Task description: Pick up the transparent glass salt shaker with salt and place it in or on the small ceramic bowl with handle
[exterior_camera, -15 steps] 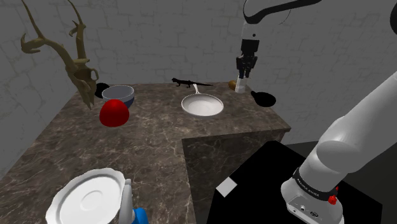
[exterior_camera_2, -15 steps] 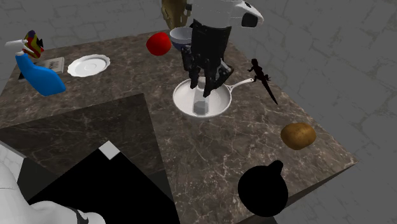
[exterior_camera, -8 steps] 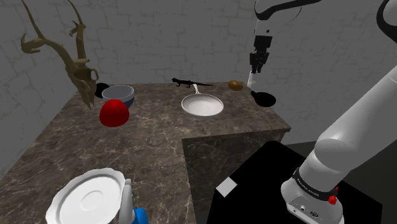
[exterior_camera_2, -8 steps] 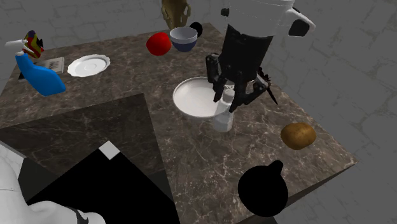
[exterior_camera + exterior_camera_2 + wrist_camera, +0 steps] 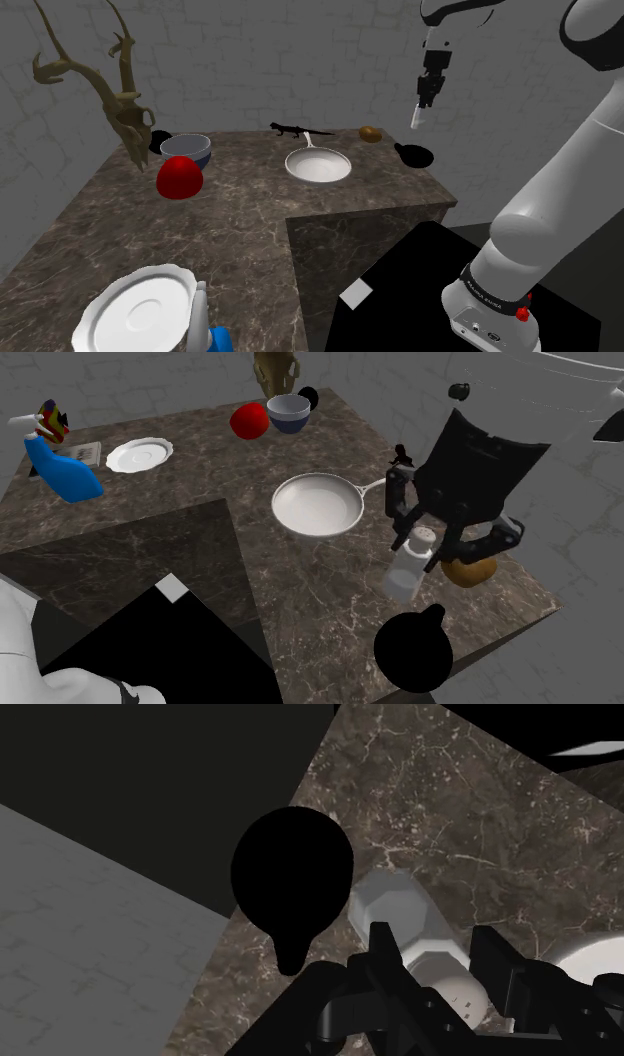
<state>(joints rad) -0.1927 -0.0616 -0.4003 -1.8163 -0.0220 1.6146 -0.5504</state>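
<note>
- At the left of this group in the shoulder view, the white pan-shaped dish with its long handle is lying on the marbled countertop, well apart from the shaker.
- Next, a brown potato-like lump is sitting near the counter's far edge.
- Then comes the black bowl with a stub handle, resting by the counter's corner. I am taking it as the goal because it is small and has a handle, though the white dish has a handle too.
- The clear salt shaker is hanging in the air above that black bowl, touching nothing on the counter and slanting a little.
- The black gripper is pinching the shaker by its upper part, one finger on each side just under the white cap.
- The shaker is probably light, rigid and smooth, so it may slip or swivel. Holding it under the cap looks sensible, and setting it down softly would guard against breakage.
- The shoulder view is giving the shaker's height above the bowl.
- The second exterior view is showing the shaker hanging below the gripper, with the lump behind.
- The wrist view is revealing the shaker's faceted body beyond the gripper and just beside the bowl.
</note>
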